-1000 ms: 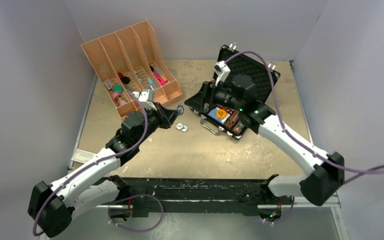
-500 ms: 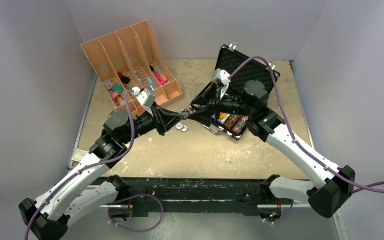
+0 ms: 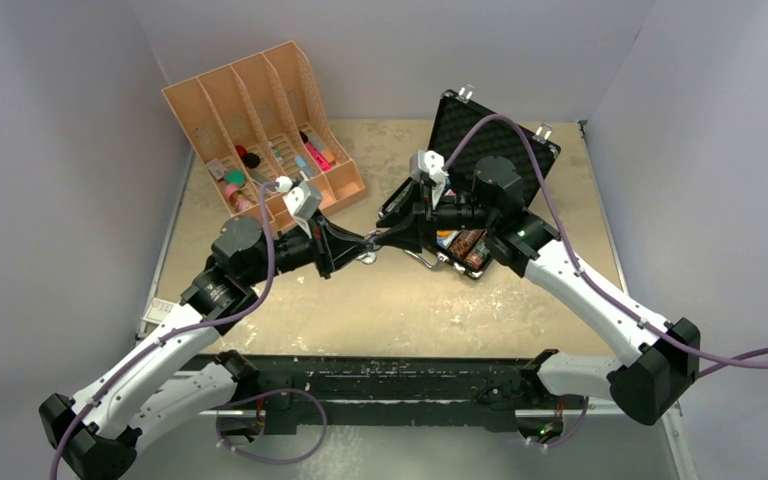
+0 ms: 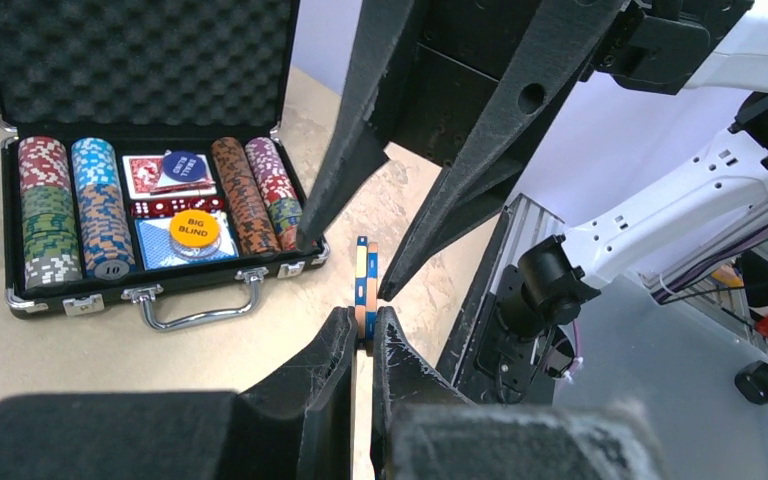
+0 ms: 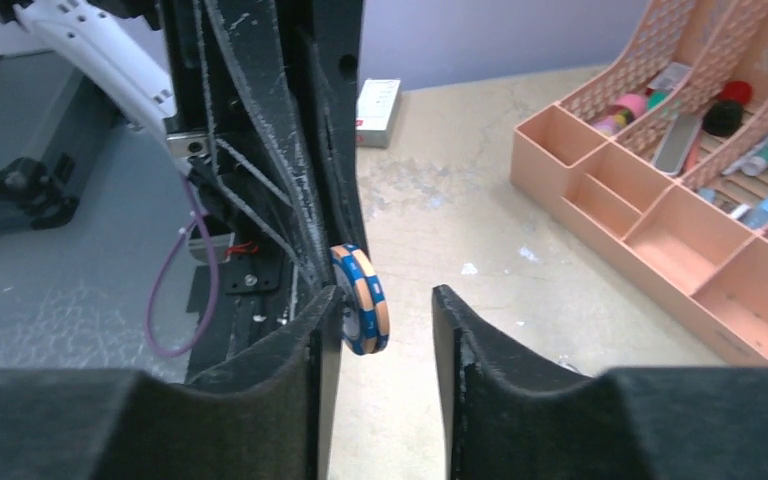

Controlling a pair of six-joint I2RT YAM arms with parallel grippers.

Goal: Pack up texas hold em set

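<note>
Handover above the table (image 3: 390, 310), near the open black foam-lined briefcase (image 4: 140, 60). The left gripper (image 4: 362, 322) pinches edge-up blue-and-orange striped round poker chips (image 4: 364, 280), seemingly two; the right gripper (image 5: 385, 300) stands with fingers spread around them. Likely rigid, light, slick: best clamped across the flat faces.

Plain pale grey walls (image 3: 390, 40) enclose the table (image 3: 410, 300) on three sides. Its top is mottled beige, evenly lit.
</note>
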